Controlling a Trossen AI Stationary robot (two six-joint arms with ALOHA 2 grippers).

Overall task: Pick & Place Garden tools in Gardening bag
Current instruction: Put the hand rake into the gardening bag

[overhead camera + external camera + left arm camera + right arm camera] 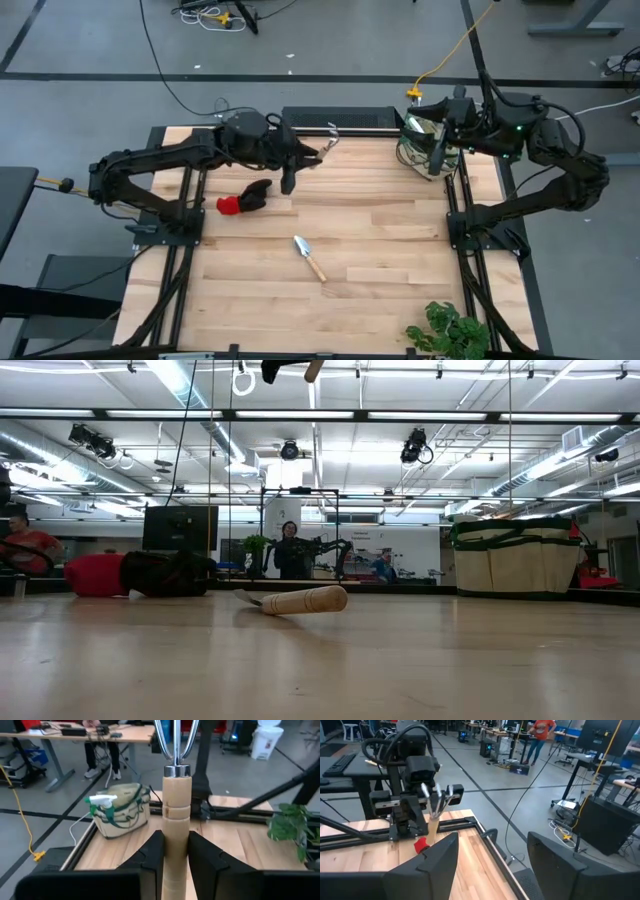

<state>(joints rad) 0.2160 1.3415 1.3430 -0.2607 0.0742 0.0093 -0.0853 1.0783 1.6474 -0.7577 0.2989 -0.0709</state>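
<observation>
One spray bottle [102, 802] sits in the gardening bag [122, 812]; left pincer [175, 855] grips the rake [176, 795], right pincer [492, 855] gapes.

Pale smooth wooden rake handle [176, 815], shiny metal ferrule; cloth bag [122, 811].

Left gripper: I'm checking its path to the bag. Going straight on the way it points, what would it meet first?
Probably nothing: the left gripper, holding the rake, points past the bag, toward the frame rail. Depth is unclear.

Wooden-handled rake [176, 820] held aloft; trowel [309, 257], glove [243, 198] on table; bag [422, 140] far corner.
</observation>
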